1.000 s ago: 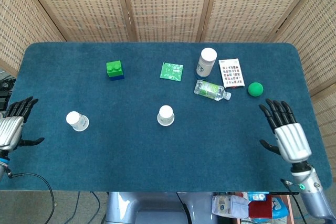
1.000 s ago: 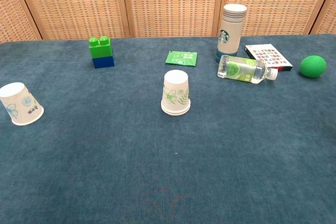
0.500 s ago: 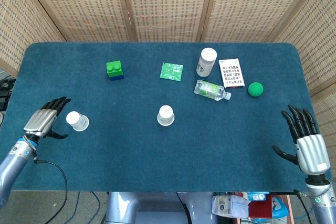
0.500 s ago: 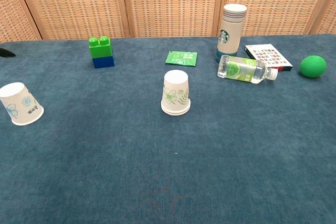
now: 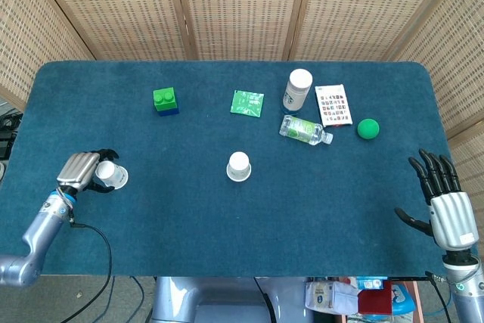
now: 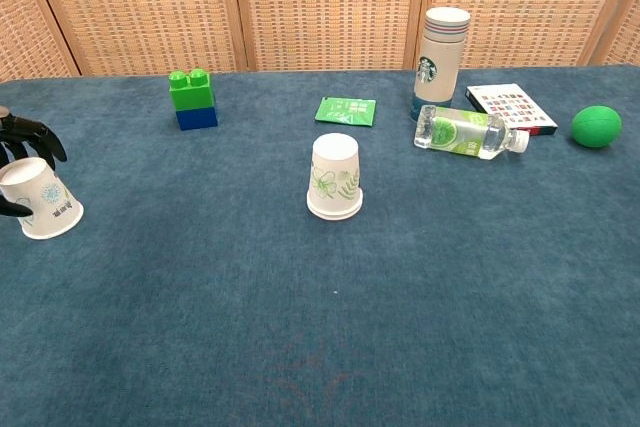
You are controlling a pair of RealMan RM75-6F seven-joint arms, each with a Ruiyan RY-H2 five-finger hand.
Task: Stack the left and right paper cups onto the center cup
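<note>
An upside-down white paper cup (image 5: 239, 166) (image 6: 335, 176) stands at the table's middle. A second paper cup (image 5: 113, 175) (image 6: 40, 199) stands upside down at the near left. My left hand (image 5: 82, 169) is right beside this cup. Its dark fingers (image 6: 30, 133) arch over the cup's top and its thumb lies at the cup's front. The cup rests on the cloth, and no firm grip shows. My right hand (image 5: 447, 207) hovers open past the table's near right edge, fingers spread, holding nothing. Only these two cups are in view.
Along the back stand a green and blue block (image 5: 165, 100), a green packet (image 5: 247, 102), a white tumbler (image 5: 298, 89), a lying water bottle (image 5: 304, 129), a card box (image 5: 333, 105) and a green ball (image 5: 367, 128). A blue cloth (image 5: 227, 225) covers the table.
My left hand has moved right, from the table's left edge up to the left cup, and curled its fingers around it. The right hand has drawn back toward the near right corner.
</note>
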